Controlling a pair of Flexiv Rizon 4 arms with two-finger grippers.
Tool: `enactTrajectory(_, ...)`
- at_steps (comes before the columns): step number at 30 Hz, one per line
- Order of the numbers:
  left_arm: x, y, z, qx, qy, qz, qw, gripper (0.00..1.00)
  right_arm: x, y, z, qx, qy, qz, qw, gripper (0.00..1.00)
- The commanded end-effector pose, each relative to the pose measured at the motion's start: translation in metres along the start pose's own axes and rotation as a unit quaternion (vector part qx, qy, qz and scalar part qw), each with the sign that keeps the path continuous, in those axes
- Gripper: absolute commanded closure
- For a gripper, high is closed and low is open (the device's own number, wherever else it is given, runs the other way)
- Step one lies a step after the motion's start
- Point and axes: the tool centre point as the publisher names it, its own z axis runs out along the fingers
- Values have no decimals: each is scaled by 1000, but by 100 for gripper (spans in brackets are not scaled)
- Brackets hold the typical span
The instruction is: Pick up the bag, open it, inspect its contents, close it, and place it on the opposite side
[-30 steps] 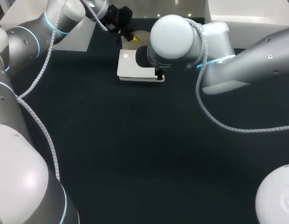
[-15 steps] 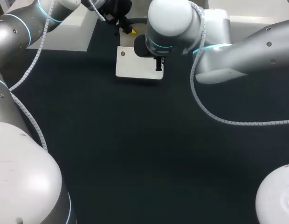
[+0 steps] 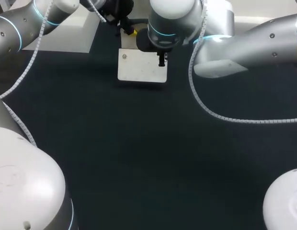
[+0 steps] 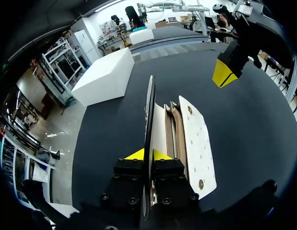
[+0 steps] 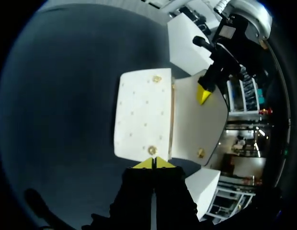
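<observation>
pinching the flap (image 4: 149, 110) of the bag (image 3: 139, 69), left fingers (image 4: 134, 155); right fingers (image 5: 144, 164) pressed together at its edge (grip there unclear).

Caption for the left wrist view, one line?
Left gripper shut on the raised flap of the white bag, right gripper ahead.

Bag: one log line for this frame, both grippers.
bag: on table, open | left gripper: shut on flap, flap raised | right gripper: shut, at bag edge

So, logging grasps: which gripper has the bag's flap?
The left gripper: the flap stands edge-on between its fingers. The right gripper is shut, at the bag's edge.
</observation>
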Motion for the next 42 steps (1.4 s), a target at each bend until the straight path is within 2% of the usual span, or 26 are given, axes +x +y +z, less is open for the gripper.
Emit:
enactTrajectory(1,2,-1,1,7,1,-4,1000,100,0,1,0,2,0,0,1000,100)
enactTrajectory(9,13,-5,3,16,-3,-8,1000,100,-25,11,20,6,3,-17,1000,100)
enactTrajectory(20,18,-4,-3,21,-10,-16,1000,100,-45,12,44,9,8,-24,1000,100)
enactTrajectory(30,19,-9,-11,25,-6,-15,1000,100,-46,8,62,5,21,-8,1000,100)
enactTrajectory(42,18,-10,-14,30,-5,-24,999,100,-39,7,71,-2,33,-9,999,100)
